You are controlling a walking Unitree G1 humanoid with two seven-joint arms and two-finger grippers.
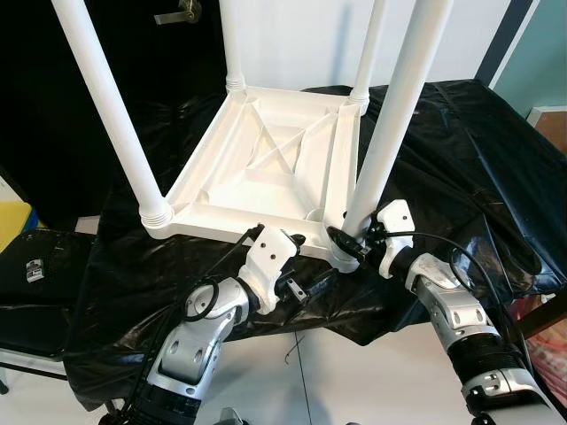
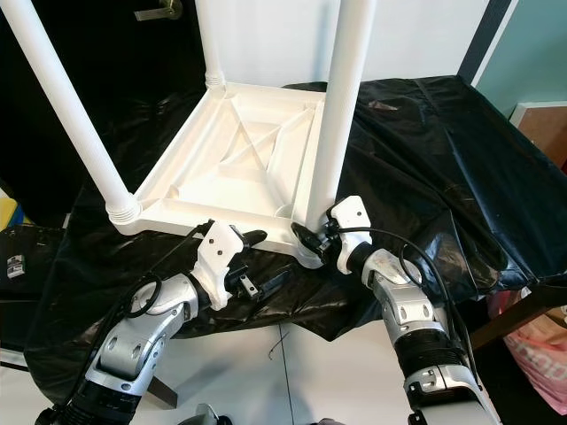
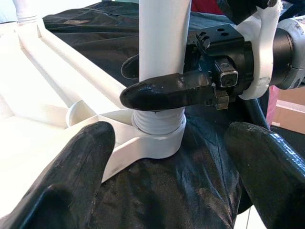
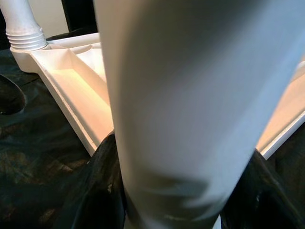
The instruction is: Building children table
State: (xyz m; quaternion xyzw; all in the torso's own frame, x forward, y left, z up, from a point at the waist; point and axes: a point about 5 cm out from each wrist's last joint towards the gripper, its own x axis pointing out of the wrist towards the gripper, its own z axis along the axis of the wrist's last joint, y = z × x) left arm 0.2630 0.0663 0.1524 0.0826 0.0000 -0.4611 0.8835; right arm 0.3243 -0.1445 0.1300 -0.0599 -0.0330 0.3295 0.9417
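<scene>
A white children's table (image 1: pixel 266 150) lies upside down on a black-covered bench, with its four white legs pointing up. My right gripper (image 1: pixel 347 241) is shut around the near right leg (image 1: pixel 390 133), just above the leg's ribbed base (image 3: pixel 157 126). In the right wrist view that leg (image 4: pixel 190 105) stands close between the two black fingers (image 4: pixel 95 191). My left gripper (image 2: pixel 264 258) hangs open at the tabletop's near edge, a little left of that leg. Its fingers (image 3: pixel 71 176) point at the corner socket and touch nothing.
A black sheet (image 1: pixel 461 150) covers the bench and hangs over its near edge. A dark door with a handle (image 1: pixel 182 11) is behind. A black stool (image 1: pixel 35 283) stands low on the left. A pink bag (image 2: pixel 540 345) sits at the lower right.
</scene>
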